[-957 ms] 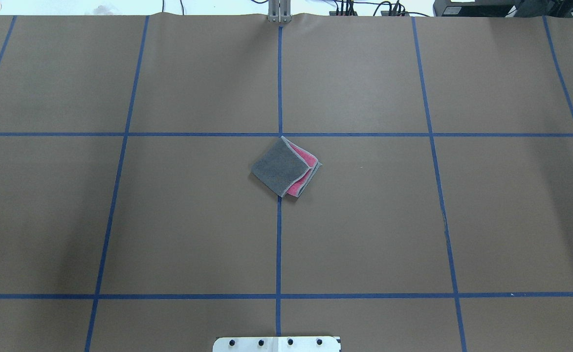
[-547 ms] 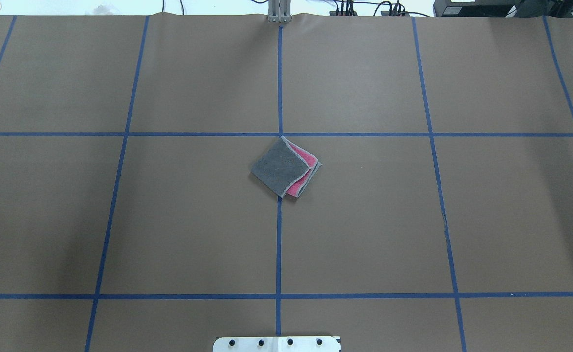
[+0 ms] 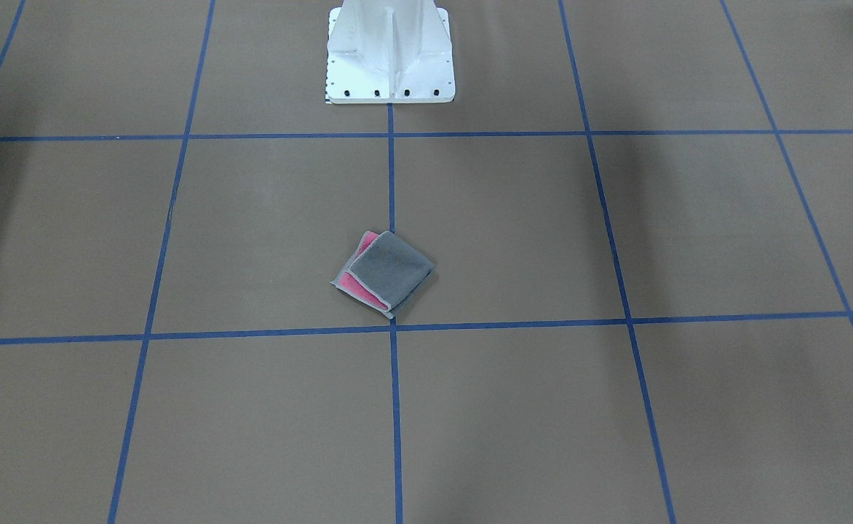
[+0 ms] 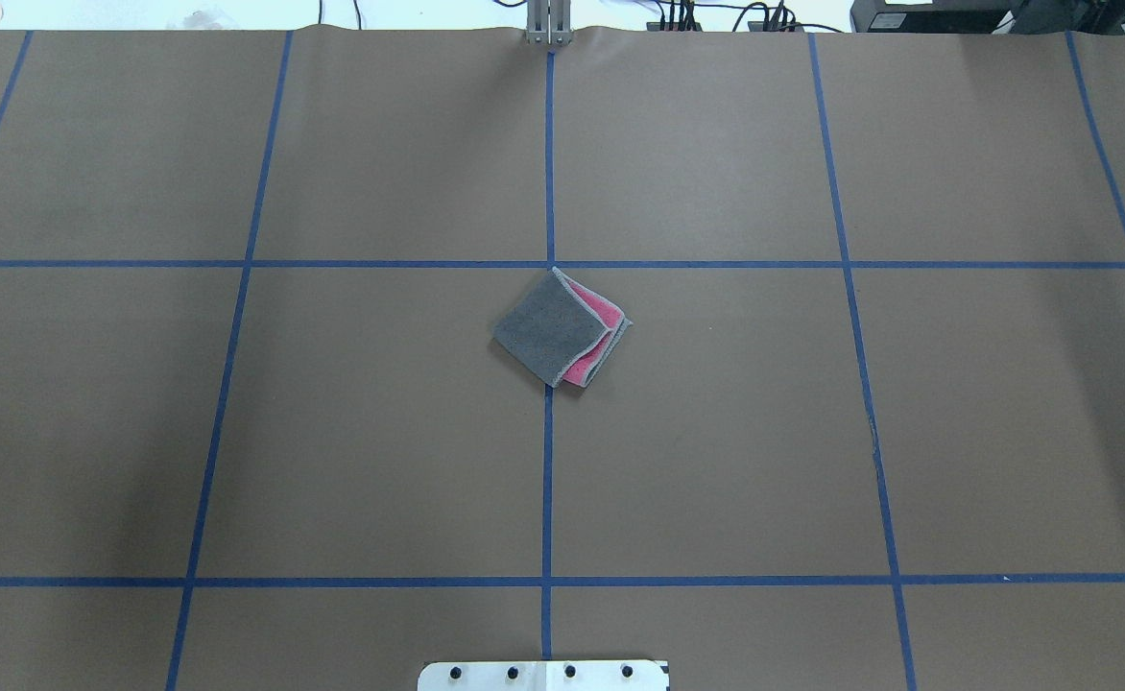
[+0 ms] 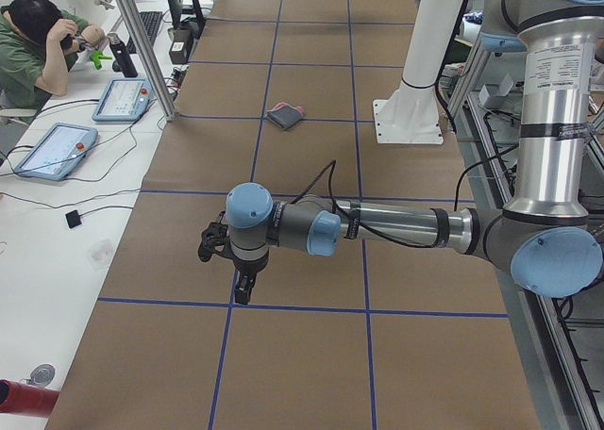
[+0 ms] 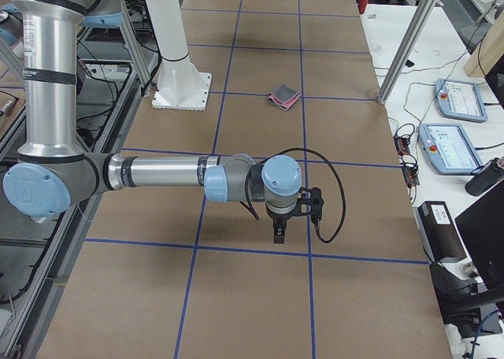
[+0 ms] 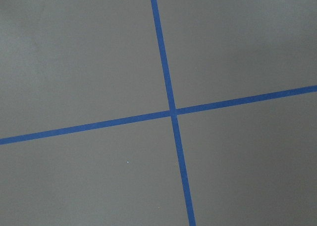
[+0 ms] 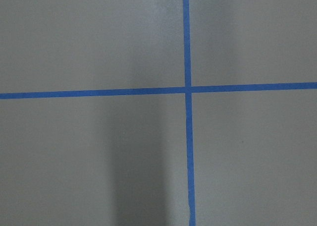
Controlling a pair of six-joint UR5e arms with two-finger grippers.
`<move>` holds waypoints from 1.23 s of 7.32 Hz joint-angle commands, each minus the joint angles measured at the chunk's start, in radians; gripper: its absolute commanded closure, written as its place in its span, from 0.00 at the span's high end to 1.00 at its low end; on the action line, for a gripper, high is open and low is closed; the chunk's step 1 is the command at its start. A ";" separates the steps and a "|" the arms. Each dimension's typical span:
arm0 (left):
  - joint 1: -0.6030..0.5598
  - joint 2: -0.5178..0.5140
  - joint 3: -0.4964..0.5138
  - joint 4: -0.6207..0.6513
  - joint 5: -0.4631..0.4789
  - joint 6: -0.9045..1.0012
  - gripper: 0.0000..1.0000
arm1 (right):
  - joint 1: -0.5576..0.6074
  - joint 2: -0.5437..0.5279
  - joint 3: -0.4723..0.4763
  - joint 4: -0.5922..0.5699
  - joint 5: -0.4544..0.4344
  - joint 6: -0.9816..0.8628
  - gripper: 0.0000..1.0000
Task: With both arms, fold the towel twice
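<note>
Overhead exterior, near to far: white bolted base plate [image 4: 543, 675] at the near edge of the desk [image 4: 380, 432], brown-papered and gridded with blue tape lines [image 4: 547, 480]. Farther out, about mid-desk, the towel [image 4: 551, 329]: folded to a small square, turned like a diamond, dark grey face up, pink showing along its right-hand edges beside a pale grey border. Lies flat across the centre tape line, far corner just beside the cross line. Beyond it, at the far edge, a metal post [image 4: 547, 24] and black cables [image 4: 764, 14].

Exterior left: left arm [image 5: 396, 227] reaching well above the desk, well apart from the towel [image 5: 285, 115]; left tool [image 5: 243, 287] pointing down near a tape crossing, wide or narrow impossible to tell.

Exterior right: right arm [image 6: 157, 172] likewise well above the desk and well apart from the towel [image 6: 283, 96]; right tool [image 6: 279, 233] pointing down, opening likewise impossible to tell.

Wrist views: only brown paper and a blue tape crossing each.
</note>
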 commanded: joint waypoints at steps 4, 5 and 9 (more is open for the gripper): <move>0.000 0.002 -0.002 0.001 -0.001 0.000 1.00 | 0.000 -0.007 0.006 0.008 -0.041 -0.002 0.99; -0.001 0.002 -0.004 0.001 -0.001 0.000 1.00 | 0.000 -0.007 0.006 0.008 -0.041 -0.002 0.99; 0.000 0.002 -0.005 0.001 -0.001 0.000 1.00 | 0.000 -0.009 0.007 0.008 -0.041 -0.002 0.99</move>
